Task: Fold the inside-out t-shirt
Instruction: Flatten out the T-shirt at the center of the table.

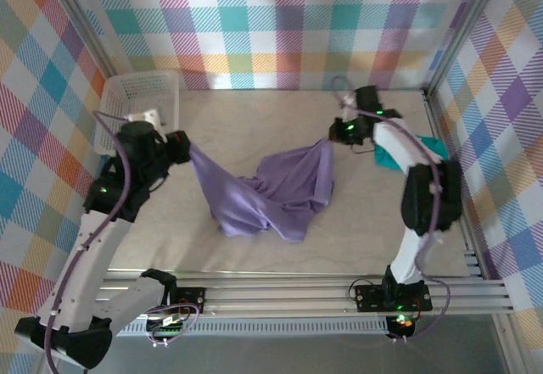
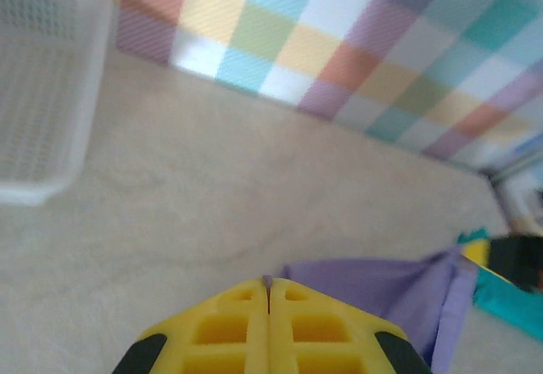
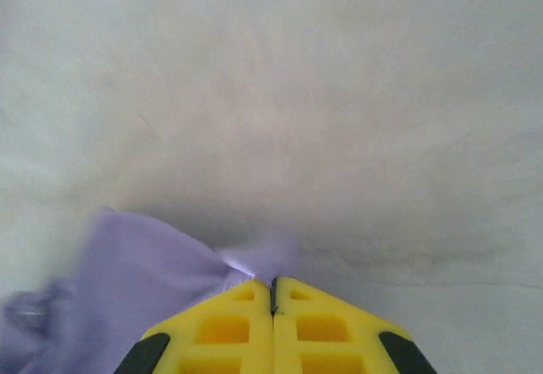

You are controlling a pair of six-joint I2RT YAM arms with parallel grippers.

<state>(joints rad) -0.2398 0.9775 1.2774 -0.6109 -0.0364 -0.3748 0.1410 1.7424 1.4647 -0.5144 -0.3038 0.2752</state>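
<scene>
Inside-out t-shirt [image 1: 280, 189] slung between both arms, middle slumped on the desk [image 1: 254, 115]. Left end effector [image 1: 185, 149] and right end effector [image 1: 333, 136] each clamped on an edge. Soft, light, limp cotton, so pinch hems or shoulder seams.

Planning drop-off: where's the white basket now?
Top view: white basket sits far left on the table, against the back plaid wall, just behind the left arm.
</scene>
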